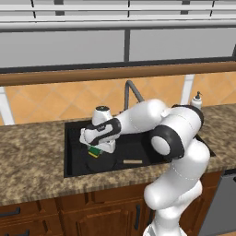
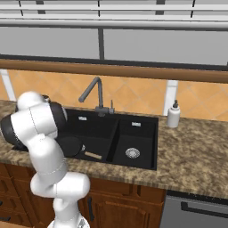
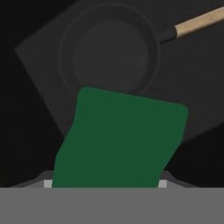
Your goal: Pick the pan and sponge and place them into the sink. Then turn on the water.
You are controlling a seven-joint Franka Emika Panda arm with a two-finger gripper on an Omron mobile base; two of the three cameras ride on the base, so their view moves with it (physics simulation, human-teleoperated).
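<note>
My gripper (image 1: 96, 147) hangs over the left basin of the black sink (image 1: 73, 134), shut on the sponge (image 1: 94, 151). In the hand view the sponge's green face (image 3: 120, 140) covers the fingertips. Directly below it the black pan (image 3: 111, 57) lies flat on the basin floor, its tan-tipped handle (image 3: 199, 22) pointing away to the upper right. From the right base view the pan (image 2: 71, 146) and its handle (image 2: 92, 155) sit in the wide basin, partly behind my arm. No water is in view at the faucet (image 2: 93, 89).
The gooseneck faucet (image 1: 131, 90) stands behind the sink, close to my forearm. A white soap dispenser (image 2: 173, 115) stands on the granite counter (image 2: 196, 151) to the right. The narrow right basin (image 2: 132, 152) holds only its silver drain.
</note>
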